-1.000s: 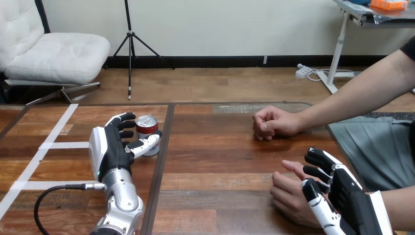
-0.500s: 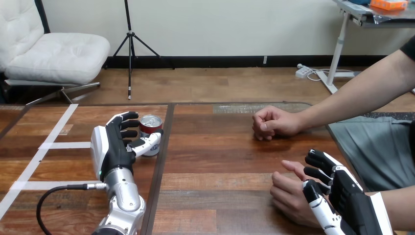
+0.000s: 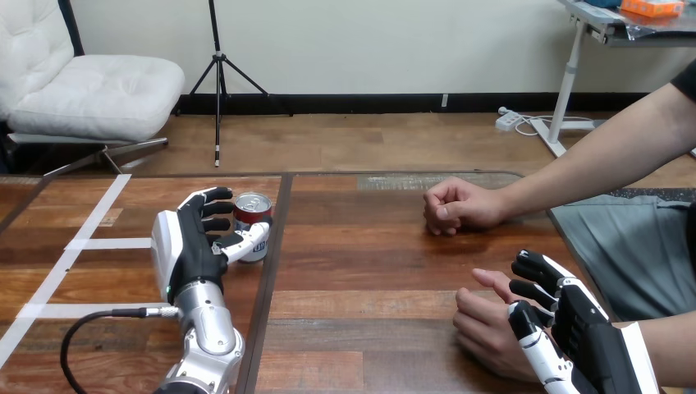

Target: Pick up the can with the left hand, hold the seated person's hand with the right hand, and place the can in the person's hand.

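The can [image 3: 251,223] stands upright on the counter [image 3: 369,263], at its left part, close to the seam between the two boards. My left robot hand [image 3: 190,246] is curled round it: the fingers [image 3: 212,207] go along its left side, and the thumb [image 3: 246,240] lies across its front.

To do this step well, I should press thumb and fingers evenly on the middle of the can's wall before I lift, because a thin can may dent or slip if the force comes from one side. Then I should lift straight up, keeping the can vertical, and only after that carry it to the right.

My right robot hand [image 3: 584,332] is at the lower right, just beside the person's hand at the lower right [image 3: 484,324], which lies relaxed on the counter. I cannot tell if the two touch, or if my hand really holds it, since the side where they would meet is hidden and my wrist is cut off by the edge. The person's other hand [image 3: 455,205] rests closed farther back. The left edge of the can is hidden behind my fingers too.
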Available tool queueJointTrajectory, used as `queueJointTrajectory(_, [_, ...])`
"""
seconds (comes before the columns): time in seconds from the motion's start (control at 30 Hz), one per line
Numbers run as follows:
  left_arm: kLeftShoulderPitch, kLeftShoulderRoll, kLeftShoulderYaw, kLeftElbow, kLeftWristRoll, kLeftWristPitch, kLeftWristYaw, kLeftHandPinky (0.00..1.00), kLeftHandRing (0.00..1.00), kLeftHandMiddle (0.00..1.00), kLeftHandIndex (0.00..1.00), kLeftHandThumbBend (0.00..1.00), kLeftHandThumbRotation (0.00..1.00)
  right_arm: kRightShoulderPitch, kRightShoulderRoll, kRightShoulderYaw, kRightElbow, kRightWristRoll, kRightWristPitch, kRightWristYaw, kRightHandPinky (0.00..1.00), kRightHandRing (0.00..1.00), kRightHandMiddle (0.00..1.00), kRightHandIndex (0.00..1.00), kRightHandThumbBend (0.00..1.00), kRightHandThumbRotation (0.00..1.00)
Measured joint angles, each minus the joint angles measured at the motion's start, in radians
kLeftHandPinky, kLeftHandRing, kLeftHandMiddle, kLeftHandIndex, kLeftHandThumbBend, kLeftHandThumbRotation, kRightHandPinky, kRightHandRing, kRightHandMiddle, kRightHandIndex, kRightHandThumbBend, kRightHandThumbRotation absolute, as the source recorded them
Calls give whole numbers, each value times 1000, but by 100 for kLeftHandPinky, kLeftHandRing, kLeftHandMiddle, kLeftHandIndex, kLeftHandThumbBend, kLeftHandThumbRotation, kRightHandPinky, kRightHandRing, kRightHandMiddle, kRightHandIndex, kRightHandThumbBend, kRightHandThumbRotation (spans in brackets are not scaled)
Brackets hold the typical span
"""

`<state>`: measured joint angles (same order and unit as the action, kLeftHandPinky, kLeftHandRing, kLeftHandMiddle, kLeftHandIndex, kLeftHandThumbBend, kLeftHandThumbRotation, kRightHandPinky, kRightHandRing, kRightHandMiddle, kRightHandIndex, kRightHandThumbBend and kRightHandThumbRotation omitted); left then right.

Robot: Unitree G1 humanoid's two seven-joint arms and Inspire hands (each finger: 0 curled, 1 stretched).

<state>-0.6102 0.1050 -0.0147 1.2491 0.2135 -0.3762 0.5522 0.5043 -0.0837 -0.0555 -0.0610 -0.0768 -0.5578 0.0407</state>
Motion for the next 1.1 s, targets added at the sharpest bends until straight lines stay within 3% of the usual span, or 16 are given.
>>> queueJointTrajectory(0.27, [-6,5,-11,0,16,45,-10,70,80,84,84,73,0,0,0,0,0,-1,0,0,74,81,84,83,53,63])
queueJointTrajectory(0.7, [-6,3,-13,2,22,69,-12,75,85,89,89,77,0,1,0,1,0,0,0,0,74,81,84,83,55,63])
queueJointTrajectory(1.1, [-6,0,-31,2,61,95,34,68,78,82,83,74,0,4,0,0,-1,-1,0,0,74,81,84,83,54,64])
